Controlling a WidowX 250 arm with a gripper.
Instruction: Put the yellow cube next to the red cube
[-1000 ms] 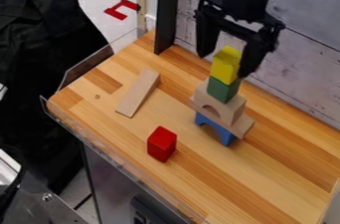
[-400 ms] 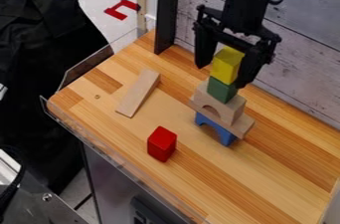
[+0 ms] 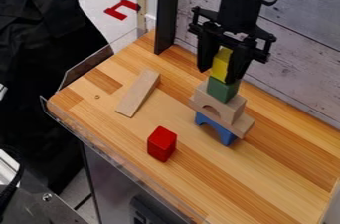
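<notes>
the yellow cube (image 3: 219,63) is gripped from both sides by the black claw (image 3: 218,75), at the top of a stack. beneath it are set a green block (image 3: 221,89), a pale wooden arch (image 3: 229,111), a flat wooden piece (image 3: 243,127) and a blue arch (image 3: 225,135). the smooth, glossy red cube (image 3: 162,144) is seated well apart, on the strip-grained wooden counter (image 3: 269,180). a long, flat plank (image 3: 138,93) is laid near the counter's far left corner.

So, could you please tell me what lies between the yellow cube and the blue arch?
From the yellow cube down to the blue arch, the camera view shows a green block, a wooden arch and a flat wooden plank.
</notes>
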